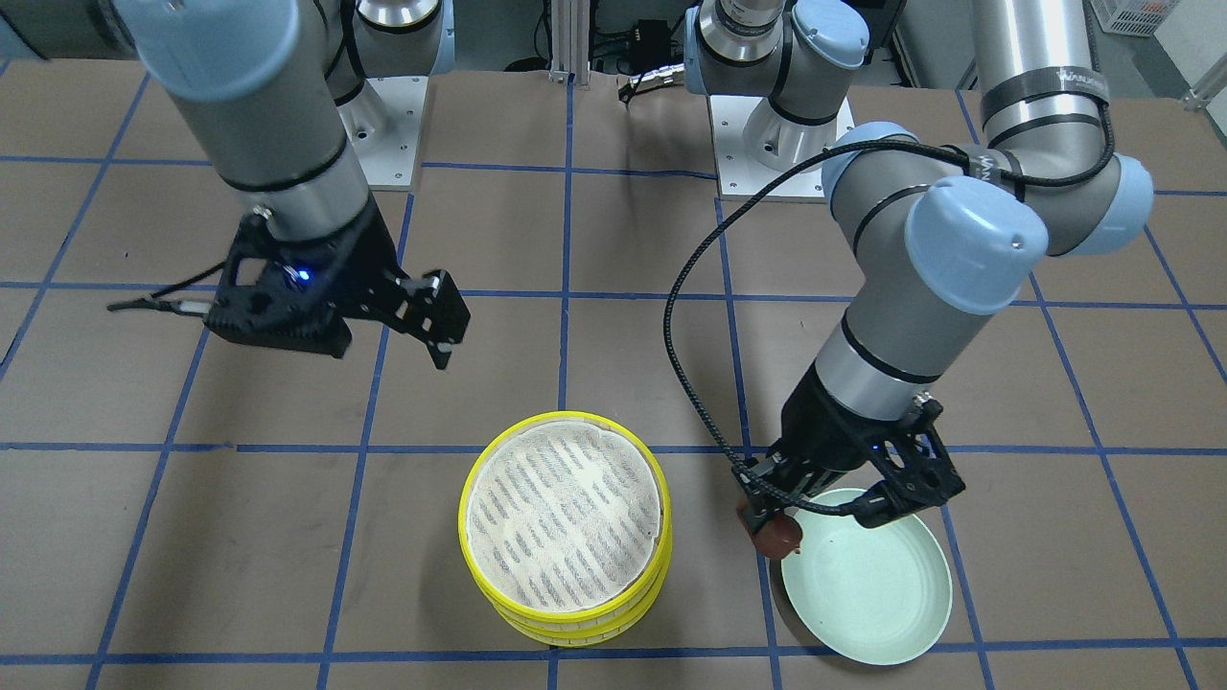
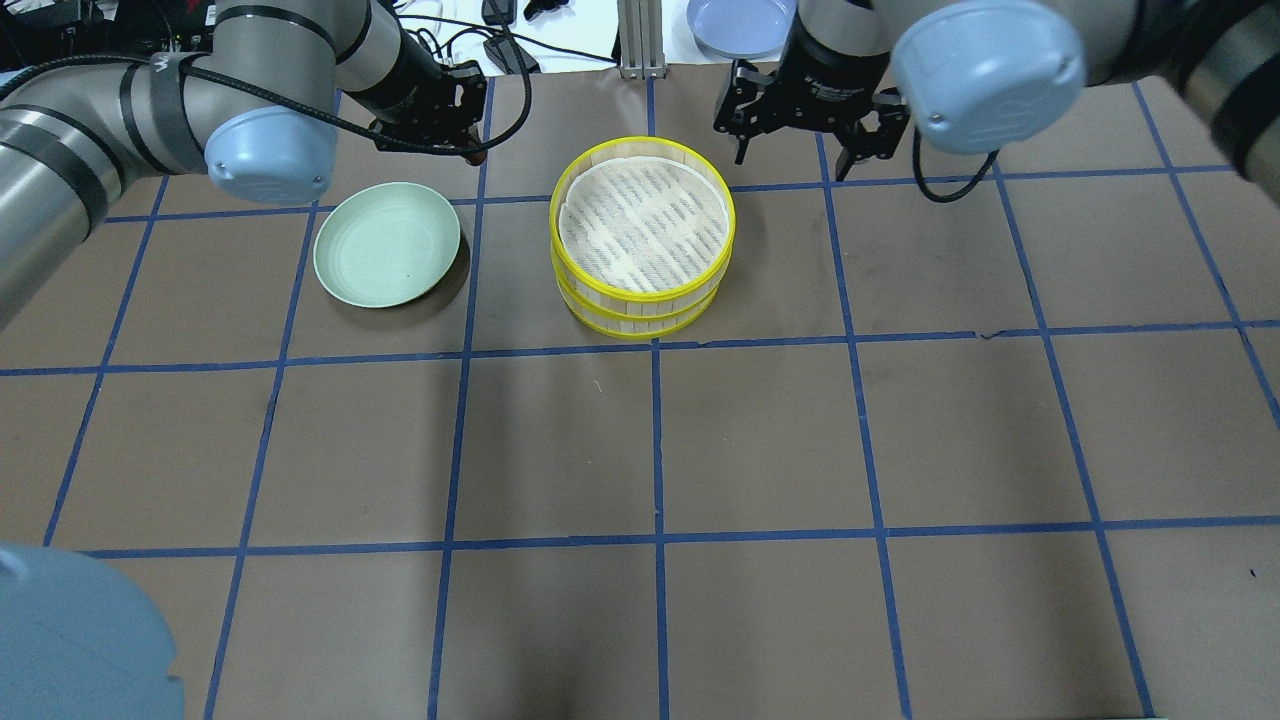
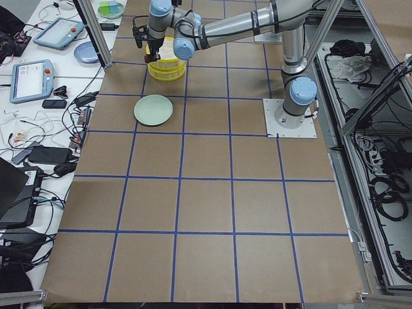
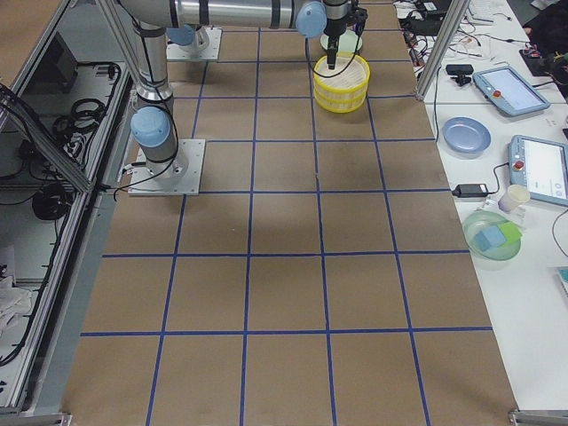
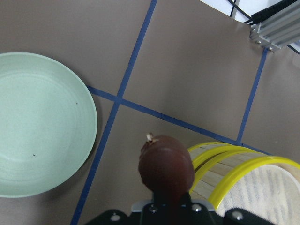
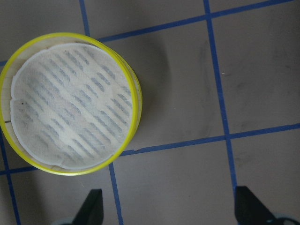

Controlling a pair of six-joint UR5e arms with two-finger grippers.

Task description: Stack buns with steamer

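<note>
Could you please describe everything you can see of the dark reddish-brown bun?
The dark reddish-brown bun is small, oblong, smooth and slightly glossy, with a tiny pale fleck at its tip. The left gripper is shut on it and holds it over the brown table, between the pale green plate and the stacked steamer trays. Nothing else appears to touch it.

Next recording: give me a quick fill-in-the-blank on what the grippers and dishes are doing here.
1. The left gripper is shut on a ____ bun.
2. The right gripper is ____ and holds nothing.
3. The two steamer trays stand ____ one on the other.
4. The green plate is ____.
Missing words: brown; open; stacked; empty.
</note>
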